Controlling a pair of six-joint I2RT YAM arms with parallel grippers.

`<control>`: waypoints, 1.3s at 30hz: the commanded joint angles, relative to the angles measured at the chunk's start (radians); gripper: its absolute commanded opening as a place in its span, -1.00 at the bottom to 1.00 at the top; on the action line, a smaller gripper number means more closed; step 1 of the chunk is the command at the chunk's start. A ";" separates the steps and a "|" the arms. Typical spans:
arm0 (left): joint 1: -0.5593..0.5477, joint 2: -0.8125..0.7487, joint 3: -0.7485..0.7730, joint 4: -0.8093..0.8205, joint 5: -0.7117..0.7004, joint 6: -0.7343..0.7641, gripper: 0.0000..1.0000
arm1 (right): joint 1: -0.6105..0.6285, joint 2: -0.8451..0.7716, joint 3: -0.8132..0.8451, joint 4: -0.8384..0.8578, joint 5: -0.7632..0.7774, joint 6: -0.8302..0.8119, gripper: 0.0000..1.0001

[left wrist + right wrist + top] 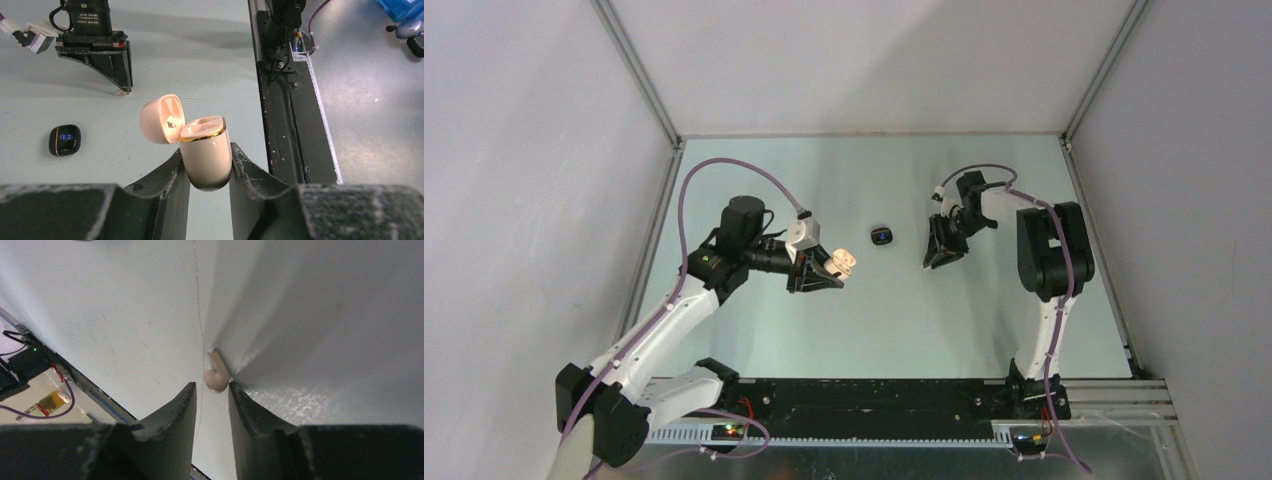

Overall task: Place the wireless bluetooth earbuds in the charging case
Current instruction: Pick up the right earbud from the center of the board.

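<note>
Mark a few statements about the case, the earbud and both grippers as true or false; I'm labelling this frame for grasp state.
1. The left gripper clamps the charging case, whose lid is flipped open. True.
2. The cream earbud sits inside the case. False: it lies on the table at the fingertips of the right gripper.
3. The small black item with blue lights lies on the table, apart from both grippers. True.
4. The right gripper hangs high above the table. False: its tips are down at the surface.

High overview, two close wrist views
</note>
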 commanded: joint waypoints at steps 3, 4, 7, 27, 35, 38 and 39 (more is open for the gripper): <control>-0.009 -0.004 0.025 -0.001 -0.001 0.028 -1.00 | 0.029 0.020 0.019 0.036 0.091 0.014 -0.44; -0.008 -0.003 0.025 -0.001 -0.002 0.030 -1.00 | 0.032 0.017 0.020 0.039 0.121 0.014 -0.48; -0.008 0.000 0.026 -0.001 -0.002 0.031 -1.00 | 0.046 -0.009 0.019 0.065 0.164 0.014 -0.54; -0.016 0.008 0.016 0.009 -0.008 0.026 -0.99 | 0.139 -0.452 0.063 0.001 0.304 -0.446 -0.55; -0.018 0.049 0.019 0.031 -0.028 -0.004 -0.99 | 0.244 -0.725 0.066 -0.071 0.250 -0.662 -0.52; -0.018 0.066 0.024 0.035 -0.036 -0.019 -0.99 | 0.320 -0.782 0.069 -0.096 0.268 -0.698 -0.51; -0.018 0.072 0.028 0.033 -0.036 -0.019 -0.99 | 0.369 -0.807 0.069 -0.101 0.284 -0.716 -0.51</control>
